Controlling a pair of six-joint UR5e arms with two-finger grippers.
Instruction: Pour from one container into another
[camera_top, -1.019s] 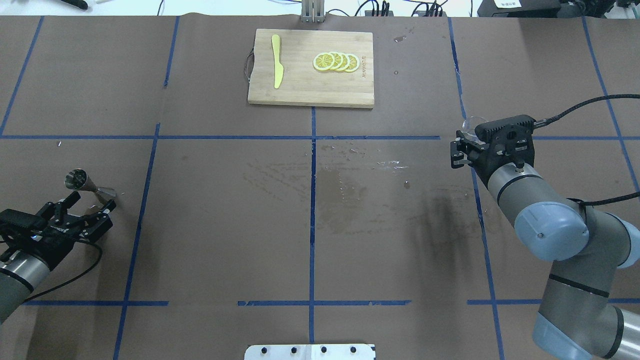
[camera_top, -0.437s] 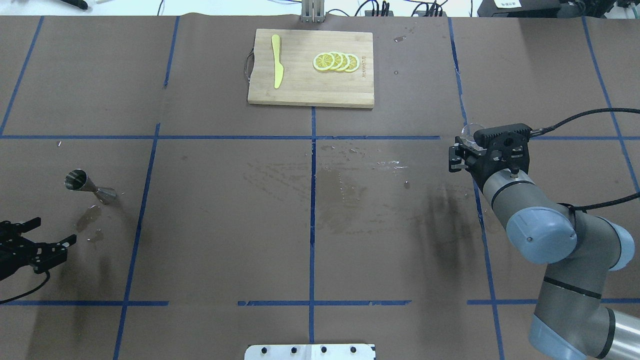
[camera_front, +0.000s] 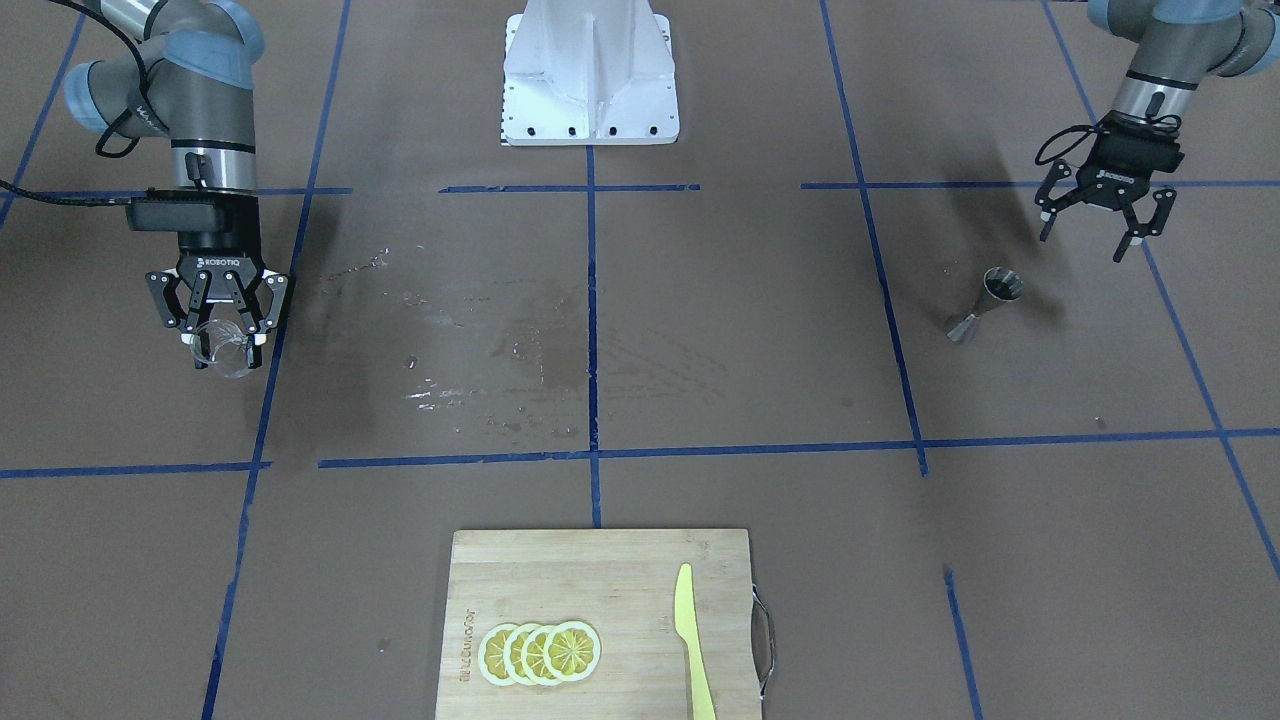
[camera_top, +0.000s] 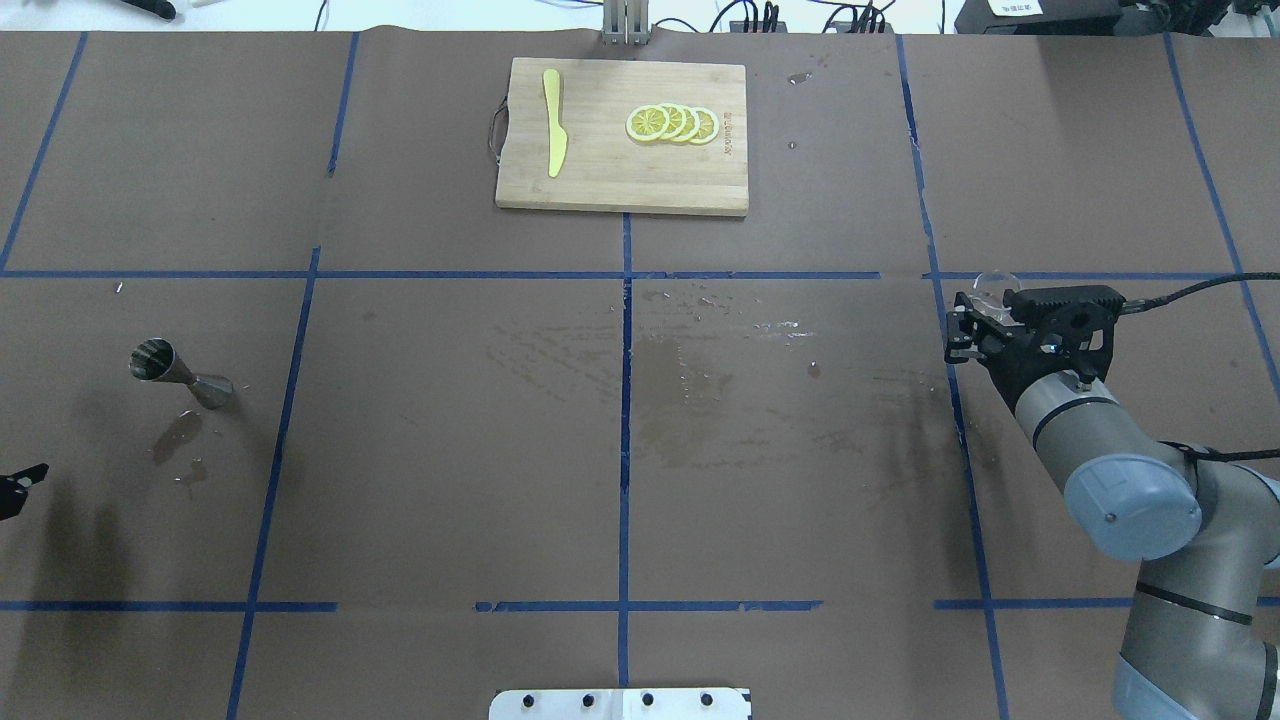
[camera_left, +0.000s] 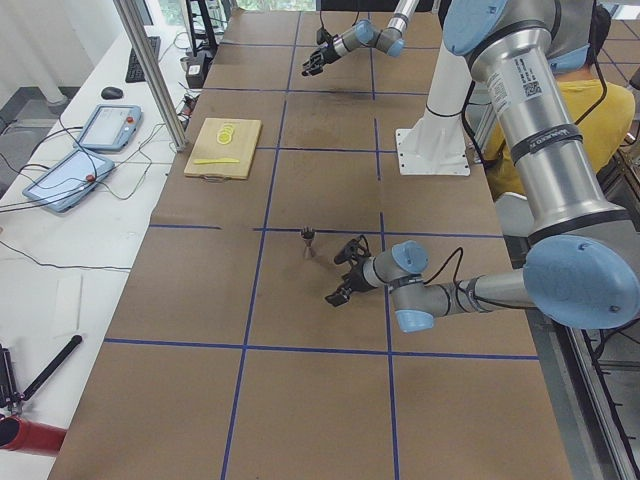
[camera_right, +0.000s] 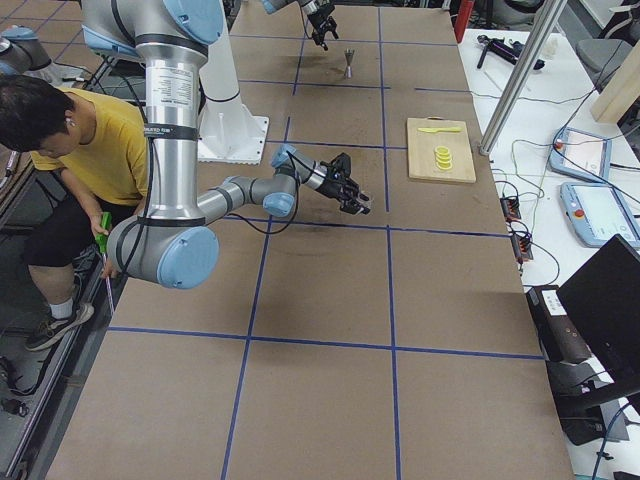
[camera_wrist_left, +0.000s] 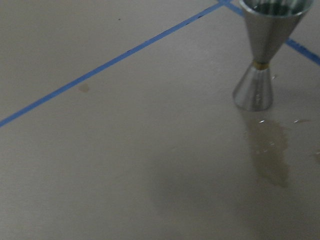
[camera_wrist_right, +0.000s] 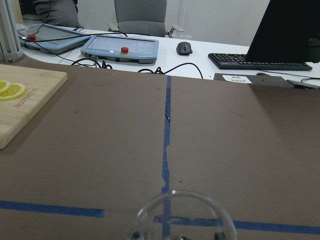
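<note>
A steel jigger (camera_top: 180, 375) stands upright on the brown table at the left, also in the front view (camera_front: 985, 305) and the left wrist view (camera_wrist_left: 260, 55). My left gripper (camera_front: 1095, 232) hangs open and empty, apart from the jigger on the robot's side; overhead only a fingertip (camera_top: 22, 478) shows at the left edge. At the right, my right gripper (camera_front: 218, 325) is shut on a clear glass (camera_front: 225, 352), seen overhead as the glass (camera_top: 992, 284) ahead of the gripper (camera_top: 972, 328). Its rim (camera_wrist_right: 182, 217) fills the bottom of the right wrist view.
A wooden cutting board (camera_top: 620, 180) at the far middle carries lemon slices (camera_top: 672, 123) and a yellow knife (camera_top: 553, 125). A small puddle (camera_top: 175, 440) lies beside the jigger, and wet stains (camera_top: 690, 400) mark the table's middle. A person (camera_right: 70, 140) sits behind the robot.
My left gripper drew back from beside the jigger to the view's left edge, leaving the jigger standing. My right gripper carried the glass rightward and closer to the robot.
</note>
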